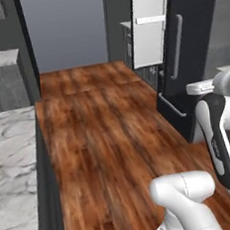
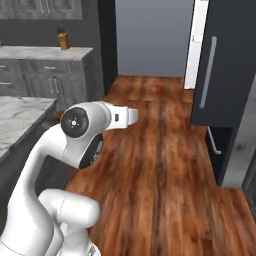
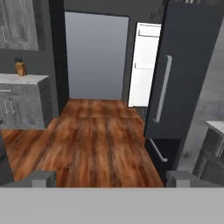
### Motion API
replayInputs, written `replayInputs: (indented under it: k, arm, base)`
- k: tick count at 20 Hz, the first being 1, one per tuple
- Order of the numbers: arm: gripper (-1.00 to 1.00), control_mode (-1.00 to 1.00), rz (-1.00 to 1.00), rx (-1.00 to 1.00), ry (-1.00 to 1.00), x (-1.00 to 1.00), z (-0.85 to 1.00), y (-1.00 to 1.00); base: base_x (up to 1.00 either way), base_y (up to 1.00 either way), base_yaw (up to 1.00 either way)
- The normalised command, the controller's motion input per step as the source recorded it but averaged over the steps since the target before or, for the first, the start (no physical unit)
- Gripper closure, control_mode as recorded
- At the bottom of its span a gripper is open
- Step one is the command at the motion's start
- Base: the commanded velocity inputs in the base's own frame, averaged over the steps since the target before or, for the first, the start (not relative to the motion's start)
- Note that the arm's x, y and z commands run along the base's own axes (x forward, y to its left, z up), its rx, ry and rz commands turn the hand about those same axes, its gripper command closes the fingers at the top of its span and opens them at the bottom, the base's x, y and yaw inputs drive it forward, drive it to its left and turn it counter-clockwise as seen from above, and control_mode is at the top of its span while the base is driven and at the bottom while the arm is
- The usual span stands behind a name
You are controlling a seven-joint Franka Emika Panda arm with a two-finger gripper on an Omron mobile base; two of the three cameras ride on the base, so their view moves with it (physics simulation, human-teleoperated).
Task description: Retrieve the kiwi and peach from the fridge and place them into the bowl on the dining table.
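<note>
The fridge (image 3: 183, 70) stands tall and black at the right, and its near door with a long grey bar handle is closed. It also appears in the left base view (image 1: 193, 29) and the right base view (image 2: 225, 60). Its far door (image 3: 144, 65) hangs open and shows a white inner face with shelves. My gripper (image 3: 111, 179) is open with nothing between its fingertips (image 3: 39, 178), still some way back from the fridge over the wooden floor. The kiwi, peach and bowl are out of view. I cannot tell whether the marble top (image 1: 12, 161) at the left is the dining table.
Grey cabinets with a pale counter (image 2: 45, 52) line the back left, with a knife block (image 2: 63, 40) on top. A wide wooden floor (image 1: 104, 133) runs between the marble top and the fridge. A grey drawer handle (image 3: 156, 151) sticks out low on the fridge.
</note>
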Motion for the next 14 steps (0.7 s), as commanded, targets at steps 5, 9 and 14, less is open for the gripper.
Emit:
replayInputs:
  k: [5,9,14]
  arm:
    - [-1.0,1.0,0.0,0.0,0.0,0.0,0.0,0.0]
    - [-1.0,1.0,0.0,0.0,0.0,0.0,0.0,0.0]
    - [-1.0,1.0,0.0,0.0,0.0,0.0,0.0,0.0]
  base:
    - [1.0,0.18,-0.19]
    - [1.0,0.22,-0.19]
    - [1.0,0.3,-0.18]
